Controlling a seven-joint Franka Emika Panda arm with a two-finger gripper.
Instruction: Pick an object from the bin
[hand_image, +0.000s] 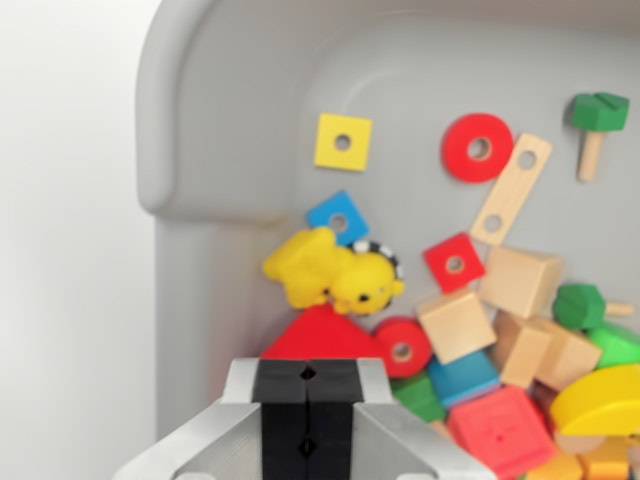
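A grey bin holds scattered wooden blocks and a yellow plush toy.

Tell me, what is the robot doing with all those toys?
The robot's gripper is closed and holding nothing, up above a grey bin full of toys. Just past its tip are a red triangle block and a yellow plush toy. Further along lie a yellow square, a red ring, plain wooden cubes and more colourful blocks. It hasn't picked anything out of the bin yet.
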